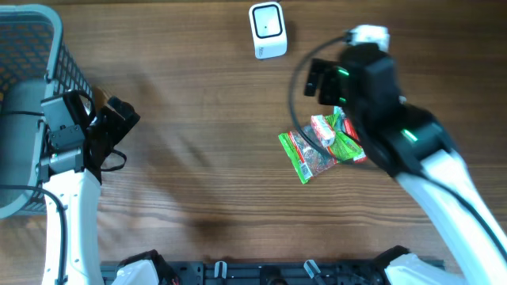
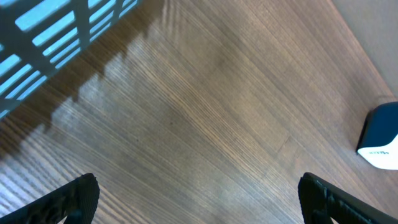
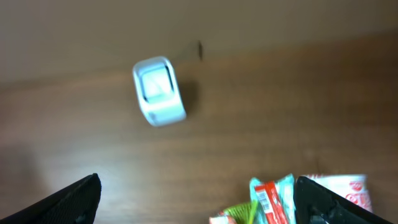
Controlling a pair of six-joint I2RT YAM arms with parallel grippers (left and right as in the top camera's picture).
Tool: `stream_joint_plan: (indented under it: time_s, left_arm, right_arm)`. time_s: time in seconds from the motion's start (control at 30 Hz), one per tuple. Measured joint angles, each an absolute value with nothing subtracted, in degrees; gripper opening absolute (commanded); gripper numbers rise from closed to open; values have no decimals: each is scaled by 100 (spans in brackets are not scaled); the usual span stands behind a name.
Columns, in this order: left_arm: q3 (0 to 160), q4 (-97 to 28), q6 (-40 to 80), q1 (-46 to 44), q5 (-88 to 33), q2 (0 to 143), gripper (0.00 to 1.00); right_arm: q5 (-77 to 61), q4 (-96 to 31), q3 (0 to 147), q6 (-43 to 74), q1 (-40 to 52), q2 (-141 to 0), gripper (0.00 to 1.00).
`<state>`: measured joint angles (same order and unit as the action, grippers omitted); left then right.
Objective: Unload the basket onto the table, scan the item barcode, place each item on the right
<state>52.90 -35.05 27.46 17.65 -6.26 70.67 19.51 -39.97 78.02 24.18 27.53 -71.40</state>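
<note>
The white barcode scanner [image 1: 268, 30] stands at the far middle of the table; it also shows in the right wrist view as scanner [image 3: 158, 90] and at the left wrist view's right edge as scanner [image 2: 380, 137]. A small pile of snack packets [image 1: 321, 146] lies right of centre: a green one [image 1: 304, 157], a white and red one [image 1: 323, 129]. My right gripper [image 1: 321, 81] hovers open just beyond the pile, nothing between its fingers; a teal and red packet [image 3: 272, 198] with a barcode lies by its right finger. My left gripper [image 1: 119, 117] is open and empty at the left.
A grey-blue plastic basket [image 1: 32, 79] stands at the table's left edge, its wall in the left wrist view as basket [image 2: 50, 31]. The right arm's cable [image 1: 305, 63] loops above the packets. Bare wood lies between the two arms.
</note>
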Motion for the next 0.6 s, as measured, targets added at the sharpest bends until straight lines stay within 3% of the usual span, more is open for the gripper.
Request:
stream_joint_plan:
  time_s: [0.27,0.43,0.53,0.6]
  left_arm:
    - [5290,-3500,2746,1765,-626,7067,100]
    - [5290,-3500,2746,1765,-628,7072,100]
    - [5290,-3498,2746,1765,-626,7072,100]
    - [5290,-3496,2746,1765,-626,7072,100]
  right_arm:
    - [2851,-4018,7734,2187,2689,-4300,100]
    - [2954,-3852,6514,2486,1951,-2536,100]
    - [2703,-2716,5653,2473,1546,-1876,100]
    - [2198,-1015,4860,1835,1378,-1529,100]
